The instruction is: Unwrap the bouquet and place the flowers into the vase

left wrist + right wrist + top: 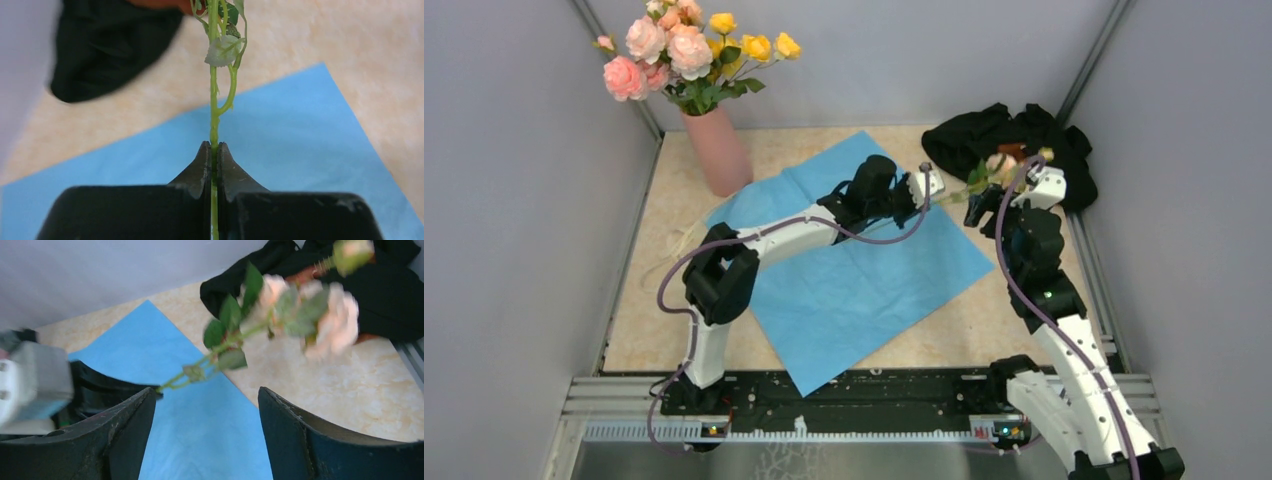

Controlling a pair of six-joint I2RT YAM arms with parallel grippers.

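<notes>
Wrapping is off: flat blue wrapping-paper sheet point(864, 290) lies spread on the table. The tall salmon-pink cylindrical vase point(719, 150) at far left holds a bunch of pink and yellow roses point(686, 48). Left gripper point(214, 150) is clamped on the thin green stem point(214, 110) of a pale pink rose spray point(335, 322), held in the air near the black cloth heap point(1014, 135). Right gripper point(206, 392) has its jaws wide, holding nothing. Step judged: transferring a flower. Next: carry it left, tip it upright, and thread the stem end into the crowded vase mouth

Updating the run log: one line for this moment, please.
left tool shut on stem; right tool open; vase holds flowers; paper flat
</notes>
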